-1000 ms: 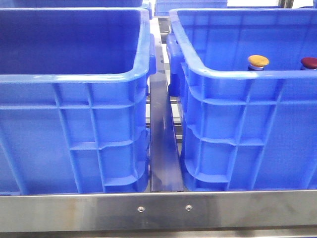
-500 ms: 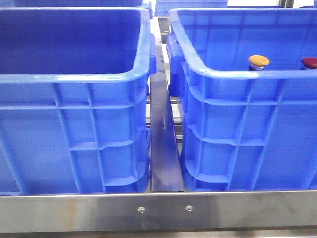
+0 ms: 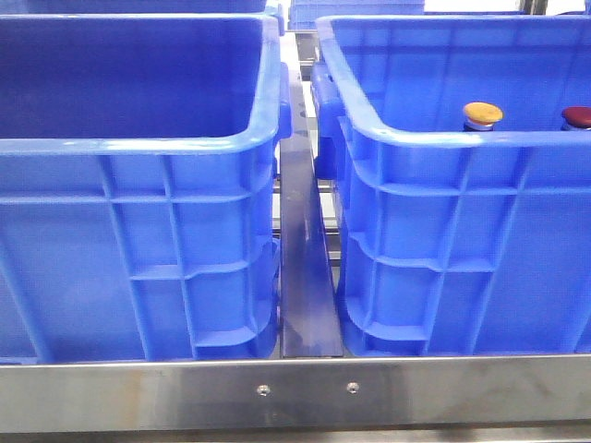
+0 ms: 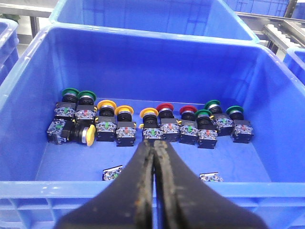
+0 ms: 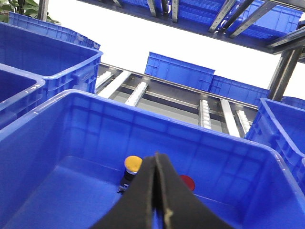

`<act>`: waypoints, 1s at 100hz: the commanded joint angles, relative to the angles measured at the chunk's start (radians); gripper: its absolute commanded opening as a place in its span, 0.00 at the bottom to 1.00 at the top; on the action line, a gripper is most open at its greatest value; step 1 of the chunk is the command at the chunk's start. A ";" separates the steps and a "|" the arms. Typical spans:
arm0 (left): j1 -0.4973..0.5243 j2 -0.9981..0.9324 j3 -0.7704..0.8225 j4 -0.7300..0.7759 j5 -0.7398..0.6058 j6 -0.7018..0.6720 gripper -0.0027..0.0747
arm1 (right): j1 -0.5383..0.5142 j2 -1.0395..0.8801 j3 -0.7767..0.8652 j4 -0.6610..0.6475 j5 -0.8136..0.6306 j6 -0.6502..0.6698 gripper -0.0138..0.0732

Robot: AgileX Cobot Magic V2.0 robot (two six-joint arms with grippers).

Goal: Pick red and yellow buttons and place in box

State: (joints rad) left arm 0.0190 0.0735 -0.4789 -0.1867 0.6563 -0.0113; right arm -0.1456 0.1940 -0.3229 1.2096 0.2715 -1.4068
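In the front view a yellow-capped button (image 3: 482,113) and a dark red button (image 3: 577,116) stand upright inside the right blue box (image 3: 434,138), their caps just above its near rim. The right wrist view shows the same box (image 5: 71,138), with the yellow button (image 5: 133,163) and the red button (image 5: 189,182) partly behind my right gripper (image 5: 157,156), which is shut and empty above them. My left gripper (image 4: 155,143) is shut and empty over the near rim of another blue crate (image 4: 43,62). That crate holds a row of yellow buttons (image 4: 124,109), red buttons (image 4: 165,107) and green buttons (image 4: 70,92).
The left crate (image 3: 138,148) in the front view hides its contents behind its wall. A steel rail (image 3: 305,277) runs between the two crates, with a steel bar (image 3: 295,392) along the front. Two loose contact blocks (image 4: 113,172) lie on the left crate's floor. More blue crates (image 5: 178,71) and roller tracks stand behind.
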 commanded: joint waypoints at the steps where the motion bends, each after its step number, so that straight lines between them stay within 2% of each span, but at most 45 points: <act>1: 0.000 0.012 -0.024 -0.011 -0.083 -0.008 0.01 | 0.001 0.008 -0.028 0.023 -0.021 -0.001 0.08; 10: 0.000 0.012 -0.024 0.026 -0.090 -0.008 0.01 | 0.001 0.008 -0.028 0.023 -0.021 -0.001 0.08; 22: 0.000 0.012 -0.024 0.147 -0.115 -0.008 0.01 | 0.001 0.008 -0.028 0.023 -0.021 -0.001 0.08; 33: 0.000 0.012 0.001 0.149 -0.145 -0.008 0.01 | 0.001 0.008 -0.028 0.023 -0.021 -0.001 0.08; 54: 0.017 0.005 0.174 0.192 -0.433 -0.008 0.01 | 0.001 0.008 -0.028 0.023 -0.021 -0.001 0.08; 75: 0.027 -0.113 0.399 0.187 -0.514 -0.008 0.01 | 0.001 0.008 -0.028 0.023 -0.021 -0.001 0.08; 87: 0.017 -0.112 0.533 0.179 -0.701 -0.008 0.01 | 0.001 0.008 -0.028 0.023 -0.022 -0.001 0.08; 92: 0.017 -0.112 0.516 0.177 -0.612 -0.008 0.01 | 0.001 0.009 -0.027 0.023 -0.021 -0.001 0.08; 100: 0.017 -0.112 0.523 0.175 -0.617 -0.008 0.01 | 0.001 0.009 -0.027 0.023 -0.018 -0.001 0.08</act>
State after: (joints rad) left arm 0.0444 -0.0043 -0.0026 0.0000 0.1249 -0.0118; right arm -0.1456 0.1940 -0.3229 1.2096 0.2715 -1.4049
